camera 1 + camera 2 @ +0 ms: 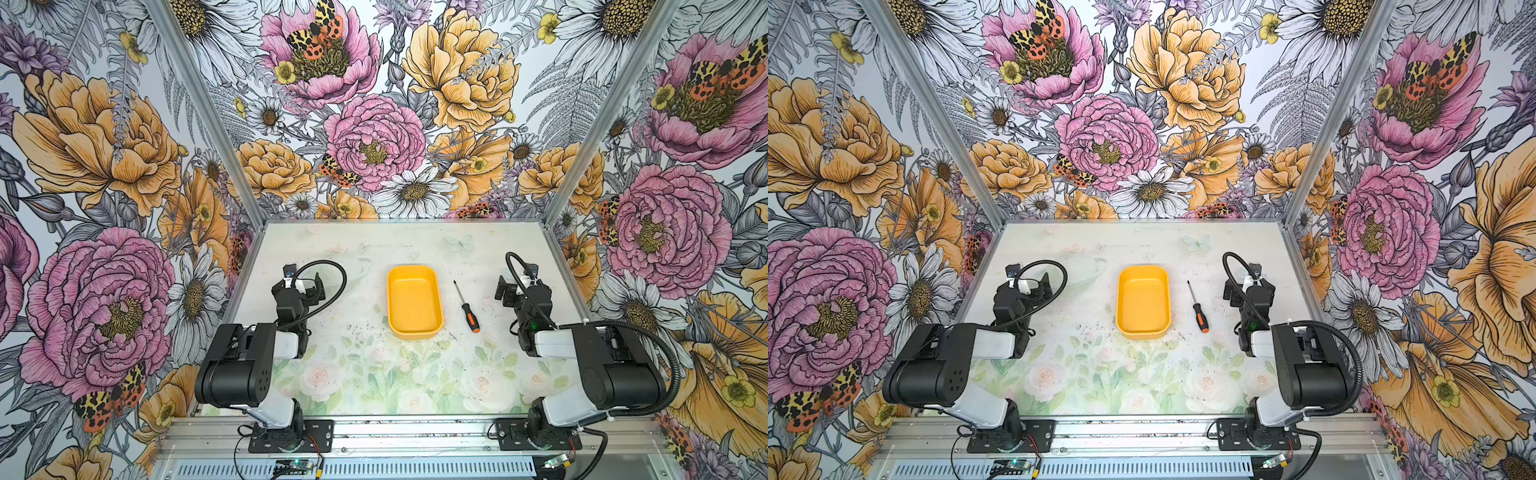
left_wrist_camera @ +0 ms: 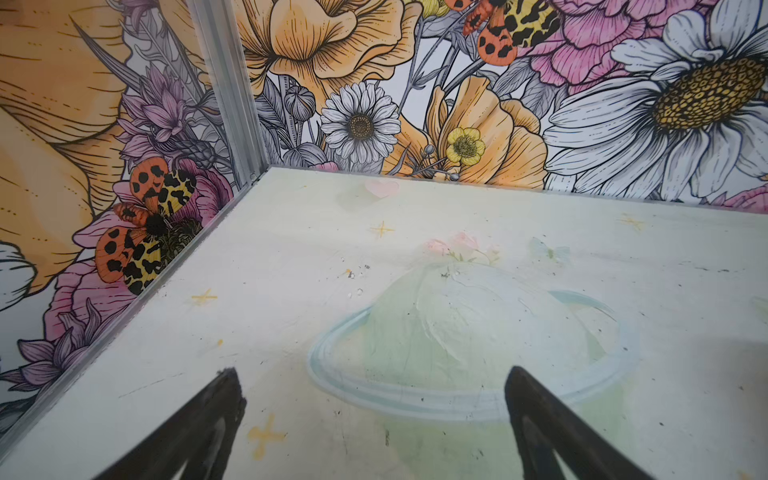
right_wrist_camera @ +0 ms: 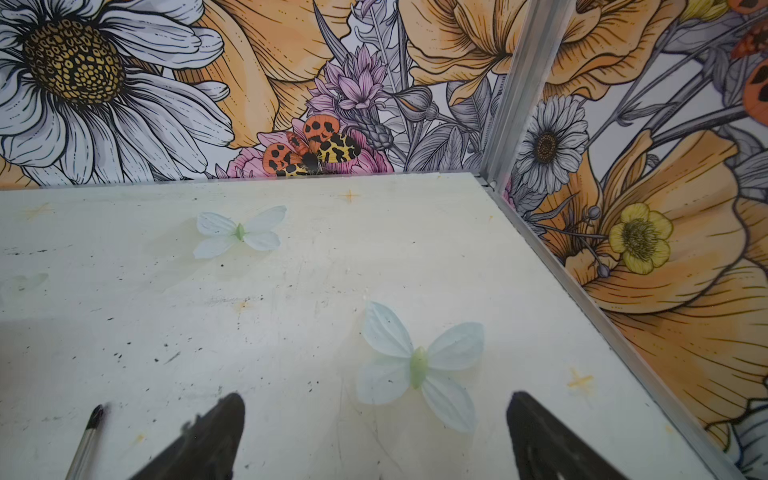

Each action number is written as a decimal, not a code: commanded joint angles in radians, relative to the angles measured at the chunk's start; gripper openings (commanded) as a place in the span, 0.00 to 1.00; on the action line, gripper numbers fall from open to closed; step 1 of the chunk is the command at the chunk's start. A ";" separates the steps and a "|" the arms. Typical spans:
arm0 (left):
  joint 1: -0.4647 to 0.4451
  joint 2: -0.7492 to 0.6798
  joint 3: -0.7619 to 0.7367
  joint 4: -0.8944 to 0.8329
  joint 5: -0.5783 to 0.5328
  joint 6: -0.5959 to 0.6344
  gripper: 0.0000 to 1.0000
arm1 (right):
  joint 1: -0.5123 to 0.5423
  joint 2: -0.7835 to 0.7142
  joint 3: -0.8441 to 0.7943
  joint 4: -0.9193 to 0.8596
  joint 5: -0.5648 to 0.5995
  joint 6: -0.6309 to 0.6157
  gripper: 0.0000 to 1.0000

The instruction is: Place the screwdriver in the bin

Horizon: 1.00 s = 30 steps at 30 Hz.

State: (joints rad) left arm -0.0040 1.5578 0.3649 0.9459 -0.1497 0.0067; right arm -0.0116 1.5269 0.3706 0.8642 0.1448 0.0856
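In both top views the screwdriver (image 1: 467, 306) lies flat on the surface (image 1: 374, 249) between the bin (image 1: 415, 333) and the open right jaws. It is nearer them than the left jaws, and its shaft points away from the arm bases. The left wrist view shows the open left jaws over bare surface; in the right wrist view the screwdriver's tip (image 3: 96, 413) sits outside the spread right jaws, on the bin side.

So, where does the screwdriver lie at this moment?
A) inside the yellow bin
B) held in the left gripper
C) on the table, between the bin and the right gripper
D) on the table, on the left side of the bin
C: in both top views the screwdriver lies flat on the table beside the empty bin, on the side of the open right gripper, which does not touch it.
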 commanded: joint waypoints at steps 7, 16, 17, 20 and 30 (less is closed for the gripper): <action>0.002 -0.007 0.014 -0.006 0.050 0.011 0.99 | 0.004 0.008 0.021 -0.001 0.001 -0.003 1.00; 0.001 -0.007 0.011 -0.004 0.064 0.018 0.99 | 0.009 0.008 0.018 0.006 0.005 -0.008 0.99; 0.001 -0.007 0.011 -0.003 0.064 0.018 0.99 | 0.009 0.008 0.018 0.006 0.004 -0.008 0.99; 0.001 -0.007 0.011 -0.004 0.064 0.019 0.99 | 0.009 0.009 0.019 0.006 0.004 -0.007 0.99; -0.008 -0.007 0.009 0.004 0.046 0.025 0.99 | 0.012 0.008 0.016 0.011 0.008 -0.013 0.99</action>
State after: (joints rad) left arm -0.0044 1.5578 0.3649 0.9459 -0.0967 0.0185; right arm -0.0055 1.5269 0.3706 0.8642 0.1452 0.0849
